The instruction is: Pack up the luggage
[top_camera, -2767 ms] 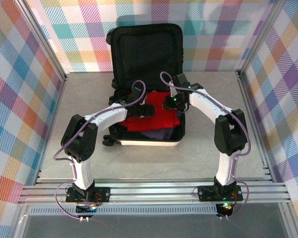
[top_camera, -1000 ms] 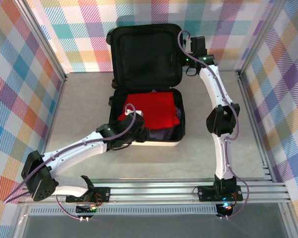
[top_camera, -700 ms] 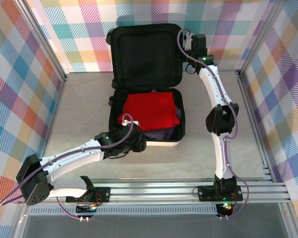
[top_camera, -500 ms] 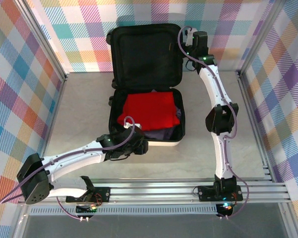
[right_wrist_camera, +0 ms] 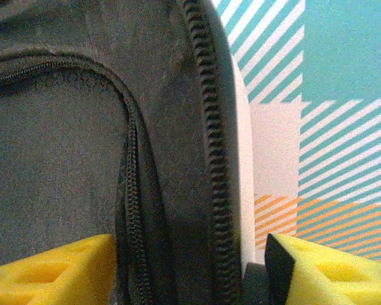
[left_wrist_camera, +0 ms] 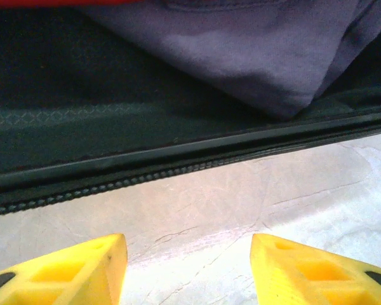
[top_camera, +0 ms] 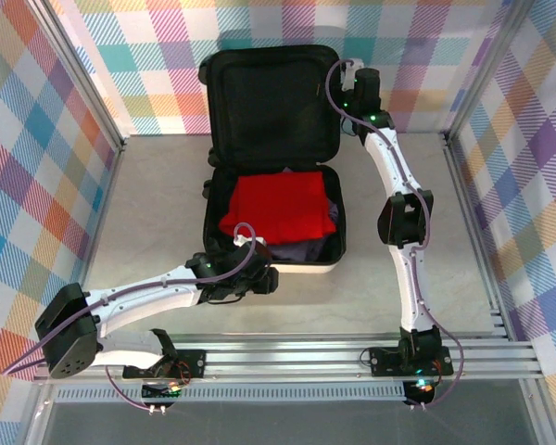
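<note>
The luggage (top_camera: 271,102) lies open on the table, its black-lined lid upright against the back wall. In its white-shelled base a folded red cloth (top_camera: 278,206) lies on a purple cloth (top_camera: 308,250). My left gripper (top_camera: 264,278) is open at the base's front wall. In the left wrist view its gripper (left_wrist_camera: 188,270) hangs over a pale surface just outside the zipper band (left_wrist_camera: 146,175), with the purple cloth (left_wrist_camera: 241,57) beyond. My right gripper (top_camera: 345,93) is high at the lid's right edge. It is open (right_wrist_camera: 190,273), and the lid's zipper edge (right_wrist_camera: 206,127) stands between its fingers.
Plaid walls (top_camera: 37,167) close in the left, back and right sides. The grey table (top_camera: 157,213) has free room left and right of the suitcase. Aluminium rails (top_camera: 287,357) run along the near edge, holding both arm bases.
Both grippers have left the red cloth. The left one drew back to the base's front wall. The right one rose to the lid's upper right edge and edged closer to it.
</note>
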Controlling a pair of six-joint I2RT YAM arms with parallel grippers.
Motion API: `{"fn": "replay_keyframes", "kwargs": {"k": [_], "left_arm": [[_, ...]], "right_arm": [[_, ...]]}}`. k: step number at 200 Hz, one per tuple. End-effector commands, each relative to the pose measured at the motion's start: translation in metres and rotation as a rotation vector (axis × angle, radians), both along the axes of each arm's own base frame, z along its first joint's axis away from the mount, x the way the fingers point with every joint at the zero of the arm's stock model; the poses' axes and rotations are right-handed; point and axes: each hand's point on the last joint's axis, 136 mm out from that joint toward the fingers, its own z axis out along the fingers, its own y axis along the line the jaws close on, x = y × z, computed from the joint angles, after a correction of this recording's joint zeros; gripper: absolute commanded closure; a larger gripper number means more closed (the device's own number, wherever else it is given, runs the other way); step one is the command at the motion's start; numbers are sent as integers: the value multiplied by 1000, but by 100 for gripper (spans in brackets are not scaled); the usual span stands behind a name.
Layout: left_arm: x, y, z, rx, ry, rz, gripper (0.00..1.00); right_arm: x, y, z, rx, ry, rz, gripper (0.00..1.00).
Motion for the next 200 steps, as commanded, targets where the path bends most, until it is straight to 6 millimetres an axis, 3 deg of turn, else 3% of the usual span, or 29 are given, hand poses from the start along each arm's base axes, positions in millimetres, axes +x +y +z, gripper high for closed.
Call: {"fn": "replay_keyframes", "kwargs": {"k": [1, 59, 81, 122, 157, 200], "left_arm": [[-1, 2, 3, -15, -16, 29, 46], [18, 14, -15, 62, -3, 117, 47], [30, 20, -20, 104, -30, 151, 47], [51, 24, -26, 98, -77, 206, 47], [58, 27, -39, 113, -57, 237, 47], [67, 28, -44, 111, -56, 256, 47]], "right_arm": [[1, 3, 32, 44, -97, 25, 44], [-10, 15, 52, 47, -133, 105, 89], [-21, 24, 63, 27, -153, 173, 100], [-52, 34, 91, 10, -218, 253, 100], [-96, 30, 130, 10, -342, 284, 100], [-161, 26, 146, -5, -419, 347, 100]]}}
